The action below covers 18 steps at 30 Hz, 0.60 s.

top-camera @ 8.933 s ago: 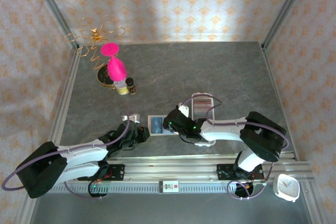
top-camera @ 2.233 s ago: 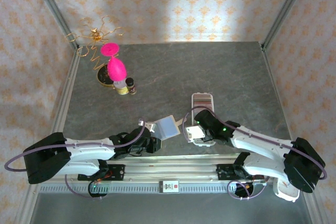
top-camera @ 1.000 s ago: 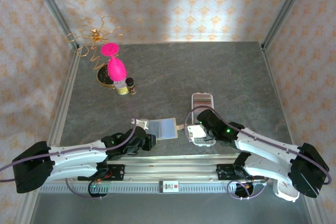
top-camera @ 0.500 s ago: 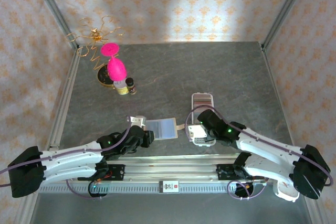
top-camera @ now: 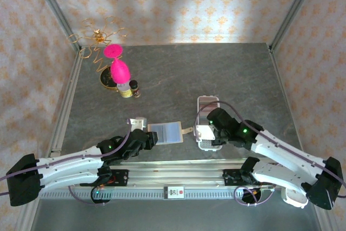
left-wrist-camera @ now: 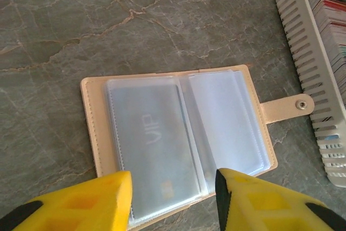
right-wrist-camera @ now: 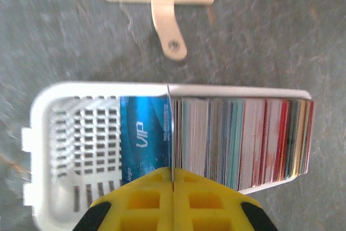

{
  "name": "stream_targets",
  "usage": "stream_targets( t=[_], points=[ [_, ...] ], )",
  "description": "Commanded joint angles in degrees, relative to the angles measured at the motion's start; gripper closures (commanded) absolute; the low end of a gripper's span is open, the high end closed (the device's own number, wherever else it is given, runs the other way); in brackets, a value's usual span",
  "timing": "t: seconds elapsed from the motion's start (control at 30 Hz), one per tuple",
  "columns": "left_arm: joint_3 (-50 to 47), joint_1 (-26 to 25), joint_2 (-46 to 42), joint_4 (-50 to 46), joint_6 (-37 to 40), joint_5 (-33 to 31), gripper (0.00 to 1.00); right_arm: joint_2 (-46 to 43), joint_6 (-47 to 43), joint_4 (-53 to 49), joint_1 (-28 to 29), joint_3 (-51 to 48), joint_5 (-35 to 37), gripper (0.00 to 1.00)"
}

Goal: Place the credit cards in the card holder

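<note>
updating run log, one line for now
left gripper open over card holder | right gripper shut on credit card in tray

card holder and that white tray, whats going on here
The card holder lies open flat on the table, a card marked VIP already in one sleeve. The left gripper hovers over it, jaws open and empty. The right gripper is at the white tray, jaws pinched on the edge of one credit card at the end of the packed row, beside a leaning blue card.
</note>
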Motion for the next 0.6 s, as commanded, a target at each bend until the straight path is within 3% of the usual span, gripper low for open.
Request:
stream_targets(
  t=[0.0,0.23,0.33,0.57],
  points=[
    [2.17,0.41,0.12,-1.83,-0.40,-3.51,0.50,-2.55,10.28,-2.41,0.49,4.56,-6.88,1.00],
    [2.17,1.07,1.88,-0.95,-1.40,-4.48,0.43,-6.68,37.00,23.72,0.46,1.29,-11.56,1.00],
    [2.06,1.33,3.14,-0.57,-1.83,-4.32,0.41,-5.46,54.27,35.59,0.49,-2.68,-10.63,1.00],
    [1.93,2.79,7.08,0.46,-2.29,-3.04,0.40,2.78,87.32,47.98,0.48,-8.31,-10.75,1.00]
  ],
)
